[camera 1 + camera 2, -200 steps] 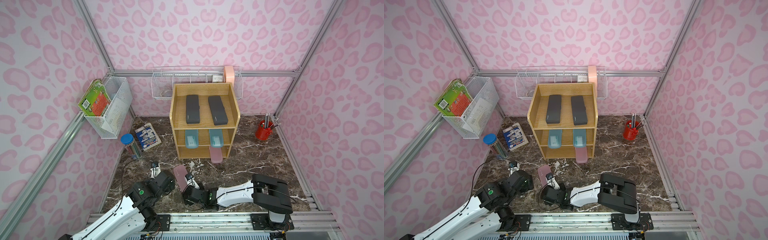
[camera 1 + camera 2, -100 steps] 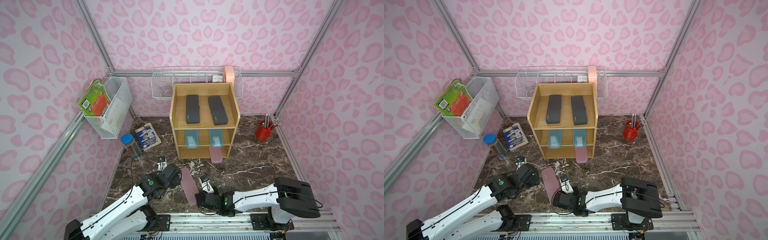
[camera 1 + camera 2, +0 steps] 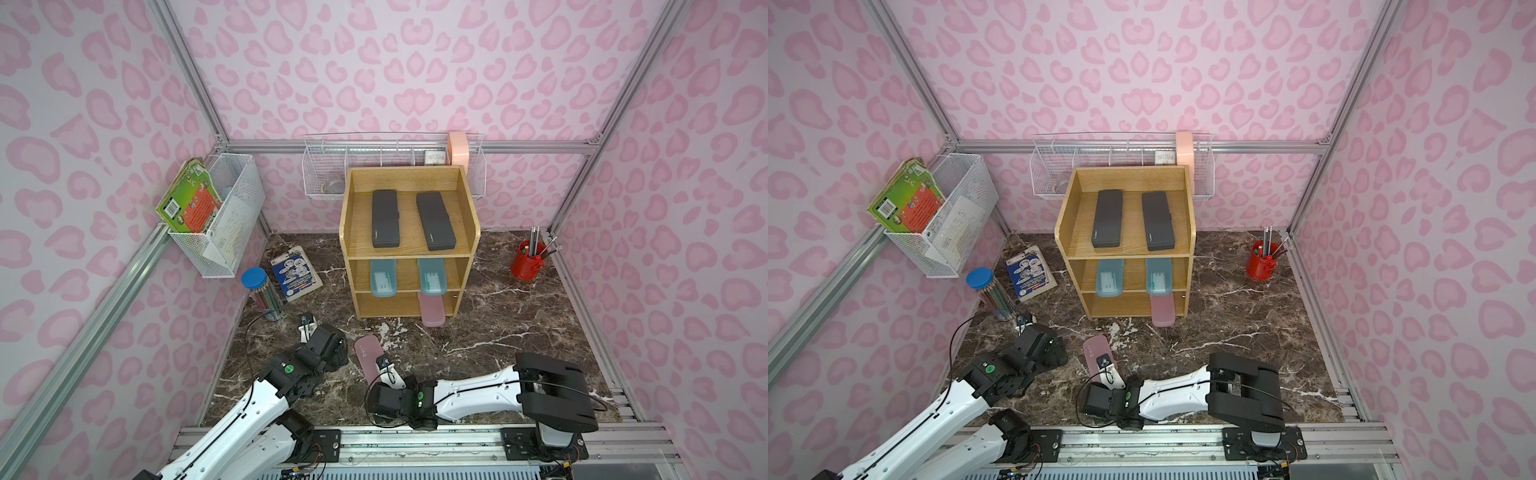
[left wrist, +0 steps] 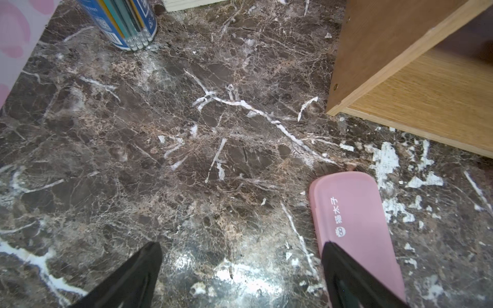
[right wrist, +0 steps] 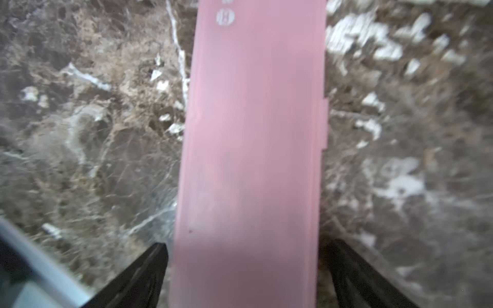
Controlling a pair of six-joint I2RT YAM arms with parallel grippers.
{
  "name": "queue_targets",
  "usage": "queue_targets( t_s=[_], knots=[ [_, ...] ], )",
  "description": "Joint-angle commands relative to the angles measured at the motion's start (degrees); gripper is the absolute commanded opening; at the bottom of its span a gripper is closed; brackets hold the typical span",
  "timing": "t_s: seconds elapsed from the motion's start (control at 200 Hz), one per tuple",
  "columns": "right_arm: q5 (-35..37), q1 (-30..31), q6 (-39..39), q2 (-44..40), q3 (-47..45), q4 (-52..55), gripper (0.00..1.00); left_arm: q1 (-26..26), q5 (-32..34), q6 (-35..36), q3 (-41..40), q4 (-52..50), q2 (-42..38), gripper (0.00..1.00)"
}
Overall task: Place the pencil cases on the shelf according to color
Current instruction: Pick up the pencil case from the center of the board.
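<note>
The wooden shelf (image 3: 409, 254) stands at the back. Two black pencil cases (image 3: 385, 218) (image 3: 435, 220) lie on its top tier, two teal ones (image 3: 383, 277) (image 3: 432, 276) on the middle tier, and a pink one (image 3: 431, 311) sticks out of the bottom tier at the right. Another pink case (image 3: 365, 353) (image 5: 253, 133) lies flat on the marble floor in front. My right gripper (image 5: 245, 266) is open and straddles its near end, with a gap on each side. My left gripper (image 4: 240, 266) is open over bare floor just left of this case (image 4: 354, 213).
A clear pencil tube with a blue lid (image 3: 262, 293) and a booklet (image 3: 296, 273) sit left of the shelf. A red pot of pens (image 3: 528, 262) stands at the back right. White wire baskets hang on the left wall (image 3: 226, 224) and the back wall (image 3: 328, 174).
The right jaws have opened a little wider around the pink case, which still lies flat on the floor. The left gripper has moved away from the front, alongside the case.
</note>
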State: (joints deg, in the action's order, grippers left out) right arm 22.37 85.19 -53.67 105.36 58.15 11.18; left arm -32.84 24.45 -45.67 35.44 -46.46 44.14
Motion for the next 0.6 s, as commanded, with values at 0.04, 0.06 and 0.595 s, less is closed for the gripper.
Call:
queue_targets(
  t_s=[0.04,0.06,0.595],
  knots=[
    [-3.8,-0.2,1.8,1.0,-0.2,0.3,0.96,0.8,-2.0,1.7,-0.4,1.8,1.6,0.98],
    [-4.0,-0.1,1.9,1.3,-0.3,0.3,0.96,0.8,-1.9,1.6,-0.4,1.6,2.1,0.98],
    [-0.7,0.0,-7.2,-0.4,-8.2,-1.5,0.87,1.1,-5.2,-0.2,-3.2,2.8,2.7,0.98]
  ],
)
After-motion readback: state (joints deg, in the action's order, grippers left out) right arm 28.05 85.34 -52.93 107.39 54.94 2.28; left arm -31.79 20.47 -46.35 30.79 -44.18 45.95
